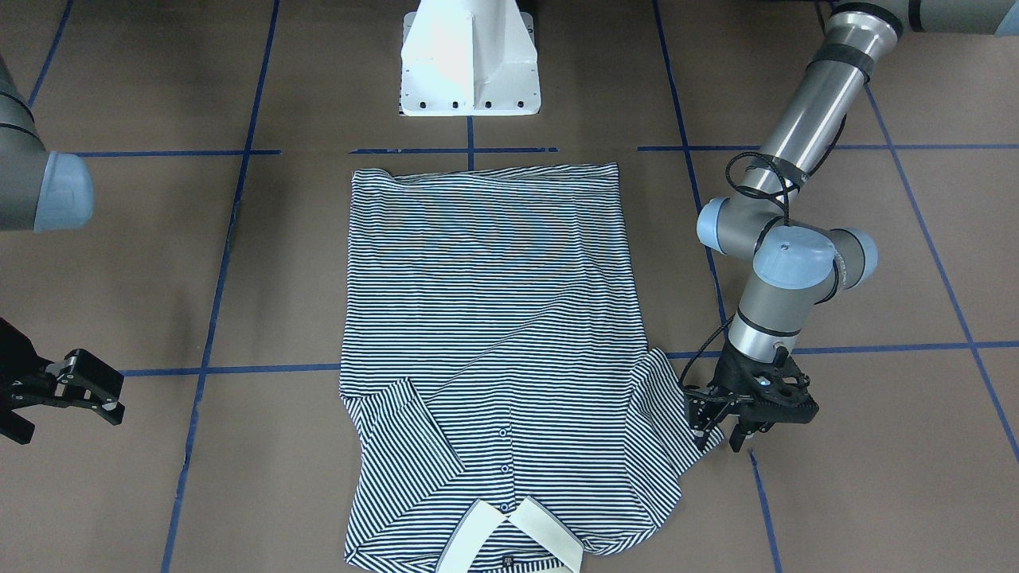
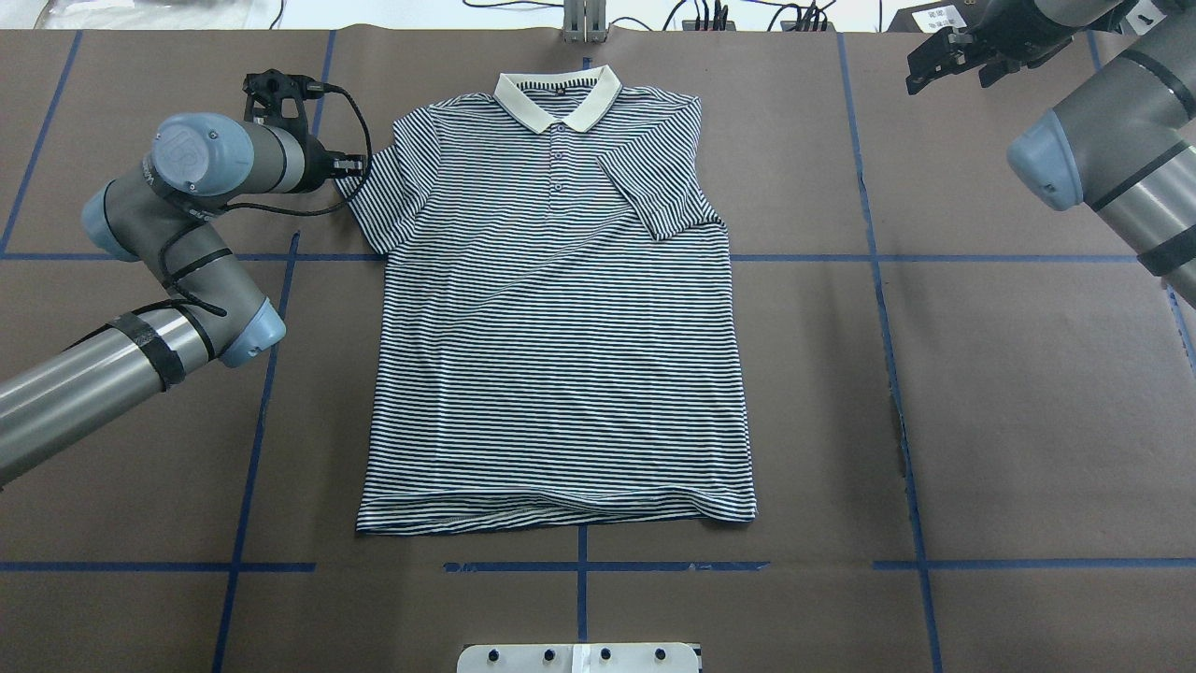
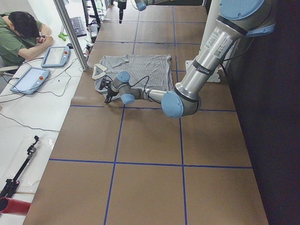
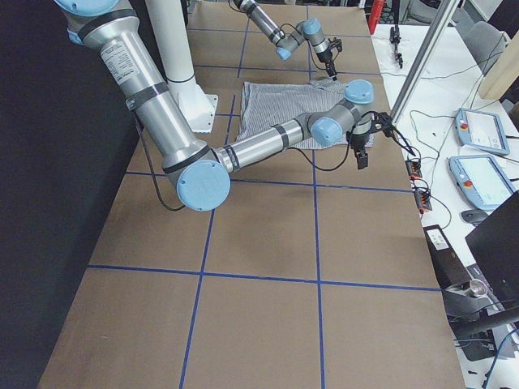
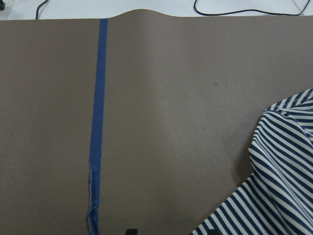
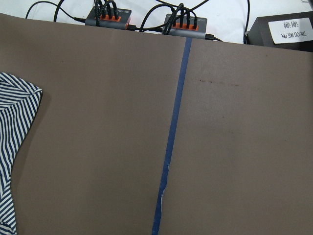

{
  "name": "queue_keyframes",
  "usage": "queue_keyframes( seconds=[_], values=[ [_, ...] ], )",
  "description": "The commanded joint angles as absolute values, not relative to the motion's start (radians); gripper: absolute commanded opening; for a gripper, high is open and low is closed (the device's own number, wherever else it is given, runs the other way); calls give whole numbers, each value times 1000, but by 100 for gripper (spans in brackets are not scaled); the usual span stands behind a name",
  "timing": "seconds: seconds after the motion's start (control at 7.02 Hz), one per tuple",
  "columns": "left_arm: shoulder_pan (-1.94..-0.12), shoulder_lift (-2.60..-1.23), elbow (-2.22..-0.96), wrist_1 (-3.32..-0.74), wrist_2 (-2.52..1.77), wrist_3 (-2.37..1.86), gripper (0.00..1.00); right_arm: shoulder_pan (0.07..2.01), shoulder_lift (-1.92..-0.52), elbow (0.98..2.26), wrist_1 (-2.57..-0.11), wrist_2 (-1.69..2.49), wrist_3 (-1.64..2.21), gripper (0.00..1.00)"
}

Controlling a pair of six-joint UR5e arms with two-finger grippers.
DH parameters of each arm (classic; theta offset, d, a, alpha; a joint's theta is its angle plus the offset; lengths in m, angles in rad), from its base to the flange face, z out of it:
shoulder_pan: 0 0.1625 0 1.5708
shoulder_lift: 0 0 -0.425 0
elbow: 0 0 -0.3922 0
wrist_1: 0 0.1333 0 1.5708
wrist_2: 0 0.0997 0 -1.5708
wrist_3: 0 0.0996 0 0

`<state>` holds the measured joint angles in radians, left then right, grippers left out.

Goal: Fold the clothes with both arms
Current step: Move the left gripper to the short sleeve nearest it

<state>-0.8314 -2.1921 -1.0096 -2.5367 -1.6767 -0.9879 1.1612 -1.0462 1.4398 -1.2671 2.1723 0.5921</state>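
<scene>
The striped polo shirt [image 1: 493, 318] [image 2: 551, 327] lies flat and front up, its cream collar [image 2: 558, 93] at the far edge of the table. One sleeve [image 2: 654, 192] is folded in over the body. The other sleeve [image 2: 388, 187] lies spread out. My left gripper [image 1: 720, 430] [image 2: 348, 166] is low at that sleeve's outer edge with its jaws apart. Its wrist view shows the striped sleeve [image 5: 279, 186] at lower right. My right gripper [image 1: 95, 390] [image 2: 944, 56] is open and empty, well off the shirt to the side. Its wrist view shows a shirt edge [image 6: 12, 122] at left.
The white pedestal base [image 1: 470, 72] stands at the robot's side of the table. Blue tape lines [image 2: 878, 280] cross the brown table cover. Power strips with cables [image 6: 107, 19] and a black box [image 6: 281, 32] lie beyond the far edge. An operator [image 3: 18, 33] sits by tablets [image 3: 56, 56].
</scene>
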Motion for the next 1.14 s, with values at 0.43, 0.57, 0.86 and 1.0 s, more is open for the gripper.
queue_keyframes(
  seconds=[0.43, 0.57, 0.86, 1.0],
  values=[
    [-827, -2174, -1079, -2537, -1690, -974, 0, 1161, -1048, 1443, -1267, 2172, 594, 100],
    [-828, -2171, -1124, -2507, -1704, -974, 0, 1161, -1049, 1451, -1267, 2171, 594, 100],
    [-827, -2181, -1326, -2240, -1740, -977, 0, 1161, -1049, 1456, -1267, 2169, 597, 100],
    [-822, -2216, -1394, -2094, -1738, -992, 0, 1161, -1049, 1456, -1267, 2169, 603, 100]
  ],
)
